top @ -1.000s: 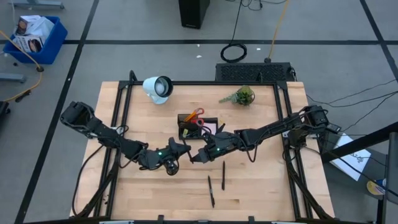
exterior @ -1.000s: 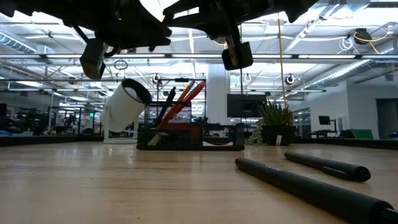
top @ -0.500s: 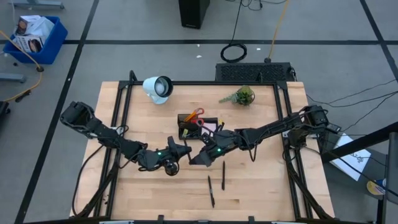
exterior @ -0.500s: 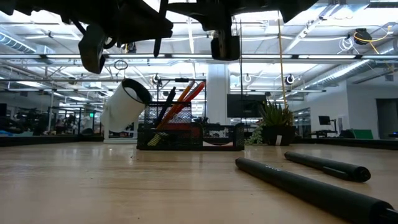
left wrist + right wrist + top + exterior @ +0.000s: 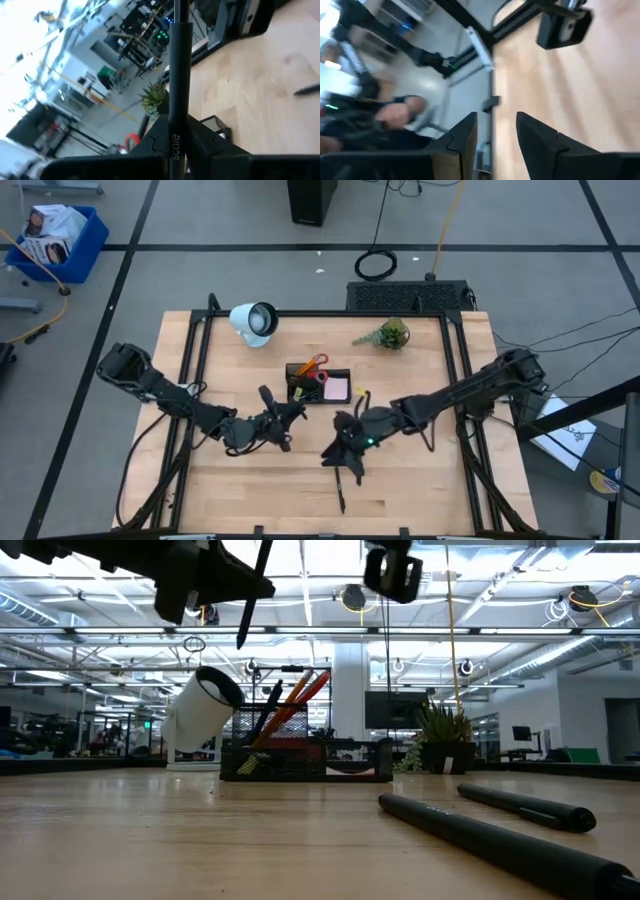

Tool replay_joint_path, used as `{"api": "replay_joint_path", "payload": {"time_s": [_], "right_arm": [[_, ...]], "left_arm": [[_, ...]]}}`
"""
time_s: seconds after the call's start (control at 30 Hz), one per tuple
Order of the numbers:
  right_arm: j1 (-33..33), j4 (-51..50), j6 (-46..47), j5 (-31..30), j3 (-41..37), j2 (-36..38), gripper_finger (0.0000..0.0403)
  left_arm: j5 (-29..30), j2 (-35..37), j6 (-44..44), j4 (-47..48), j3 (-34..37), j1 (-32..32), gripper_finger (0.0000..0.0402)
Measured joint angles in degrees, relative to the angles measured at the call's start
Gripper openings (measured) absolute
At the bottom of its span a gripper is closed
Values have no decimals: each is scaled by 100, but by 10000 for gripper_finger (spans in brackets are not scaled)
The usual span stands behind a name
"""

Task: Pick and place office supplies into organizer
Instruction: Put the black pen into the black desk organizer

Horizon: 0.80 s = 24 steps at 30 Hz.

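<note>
My left gripper (image 5: 272, 420) hovers near the table's middle, shut on a black pen (image 5: 266, 402) that also shows high in the low view (image 5: 250, 595). My right gripper (image 5: 345, 452) is open and hangs above another black pen (image 5: 359, 463); a third pen (image 5: 340, 495) lies flat closer to the near edge. The black organizer (image 5: 318, 385) stands on the table beyond both grippers. It holds red-handled scissors (image 5: 316, 365), a pink sticky-note pad (image 5: 336, 388) and orange pencils (image 5: 300, 700). A small yellow tag on my right gripper's cable shows just right of it. My left gripper pinches the black pen's barrel (image 5: 179, 112) between its two fingers (image 5: 155, 137), which lie across the pen. The pen is lifted clear of the table and hangs tilted, one end pointing down (image 5: 241, 640).
A white round lamp (image 5: 254, 322) and a small green plant (image 5: 390, 334) stand near the far edge, with a black mesh panel (image 5: 408, 295) behind. Bare wood lies left of the pens. A blurred person (image 5: 395, 115) shows in the room beyond.
My right gripper has moved from beside the organizer toward the near edge and now hangs over the loose pens. My left gripper has turned and shifted slightly toward the far edge, so the held pen now points downward, clear of the table.
</note>
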<state>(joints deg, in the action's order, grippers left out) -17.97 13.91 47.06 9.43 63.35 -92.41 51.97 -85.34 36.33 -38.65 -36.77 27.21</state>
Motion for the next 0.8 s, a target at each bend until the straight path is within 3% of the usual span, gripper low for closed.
{"api": "replay_joint_path", "payload": {"time_s": [0.2,0.37,0.63,0.8], "right_arm": [[-503,-912,-1291,-1874,-4,204,130],[-896,-874,-2368,-3534,-3,62,130],[-1230,-864,-2854,-3967,-4,-215,130],[-1314,-876,-2861,-3977,-4,-411,130]], "left_arm": [[258,1,-898,-230,0,-266,25],[31,2,-1669,-238,0,-681,27],[-602,493,-2880,-182,148,-1356,28],[-1168,1494,-3665,-241,955,-1773,28]]}}
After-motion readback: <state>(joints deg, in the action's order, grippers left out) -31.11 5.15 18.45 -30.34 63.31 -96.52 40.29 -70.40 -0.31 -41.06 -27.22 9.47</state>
